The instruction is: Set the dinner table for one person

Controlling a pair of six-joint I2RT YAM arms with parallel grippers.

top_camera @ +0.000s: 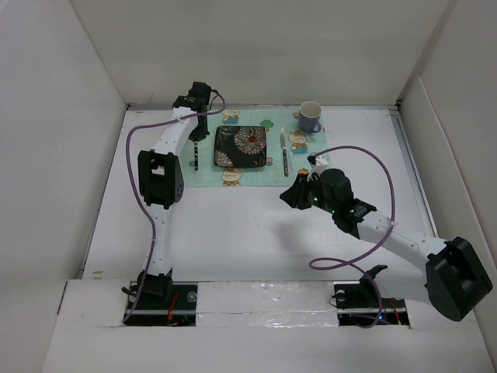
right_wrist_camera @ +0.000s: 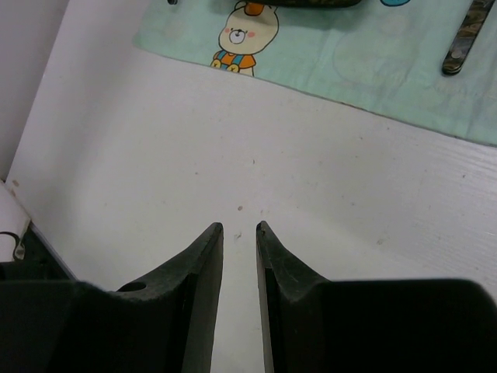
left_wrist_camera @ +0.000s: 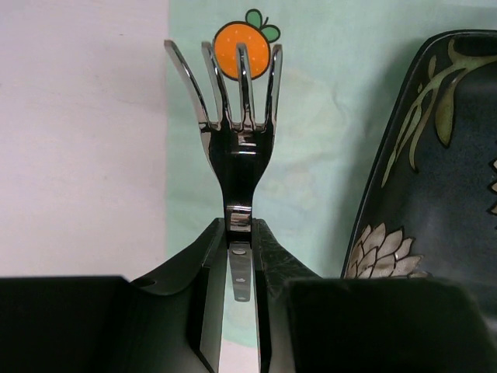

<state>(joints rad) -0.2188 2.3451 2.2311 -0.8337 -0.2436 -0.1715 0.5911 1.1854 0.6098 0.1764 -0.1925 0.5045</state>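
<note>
The left gripper (left_wrist_camera: pixel 239 233) pinches the fork (left_wrist_camera: pixel 237 155) by its handle. The tines reach forward over the left edge of the mint placemat (left_wrist_camera: pixel 326 124), just beside the dark floral plate (left_wrist_camera: pixel 443 202). The dinner table (top_camera: pixel 256 233) lies beneath both arms. The right gripper (right_wrist_camera: pixel 239 227) hangs over a bare stretch of it near the placemat's near edge — jaws slightly parted, holding nothing. A knife (top_camera: pixel 284 151) and a mug (top_camera: pixel 310 117) sit to the right of the plate.

On left arm (top_camera: pixel 175 136) and right arm (top_camera: pixel 400 241): white links, black joint housings, a purple cable (top_camera: pixel 129 155) looped off each. On left gripper (left_wrist_camera: pixel 238 225) and right gripper (right_wrist_camera: pixel 239 227): black, tapered matte fingers (right_wrist_camera: pixel 198 295), round hole (right_wrist_camera: pixel 133 286) near base.
</note>
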